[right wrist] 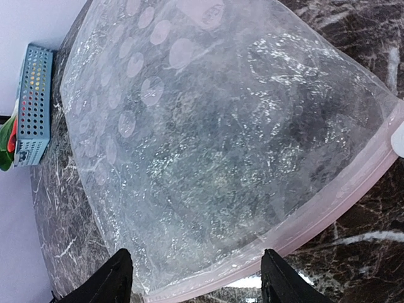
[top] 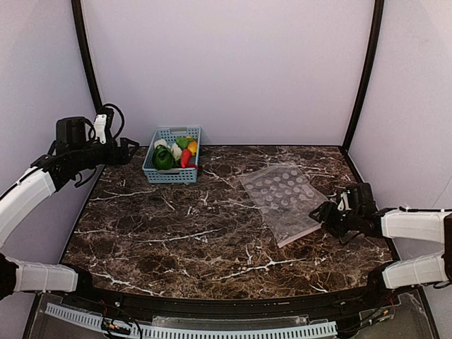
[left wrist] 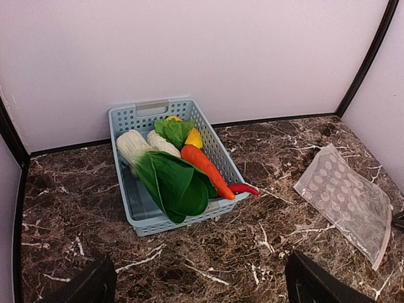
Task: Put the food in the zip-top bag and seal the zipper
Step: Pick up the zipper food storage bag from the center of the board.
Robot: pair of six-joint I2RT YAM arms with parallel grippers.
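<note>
the clear, floppy plastic zip-top bag (top: 281,198), dotted with pale circles, lies flat on the dark brown marble-patterned tabletop (top: 176,233). it is right of centre in the top view, and its long axis runs from upper left to lower right. the thin pinkish zipper strip (right wrist: 303,227) runs along the short edge at the lower right end, facing my right gripper (top: 323,212). in the right wrist view the two dark fingers (right wrist: 117,281) stand wide apart at the bottom of the frame, either side of the zipper edge. they grip nothing, and i cannot tell whether they touch the film, which is glossy and creased.

the food sits in the light-blue lattice plastic basket (left wrist: 218,150) at the upper left of the top view, well apart from the bag. it holds a green leafy vegetable (left wrist: 173,186) with a white stalk, a long orange carrot (left wrist: 205,165), a red chilli (left wrist: 245,188) poking over the rim, and a yellow piece (left wrist: 194,137). my left gripper (top: 131,149) hovers just left of the basket, its fingers (left wrist: 88,284) spread wide and empty.
</note>
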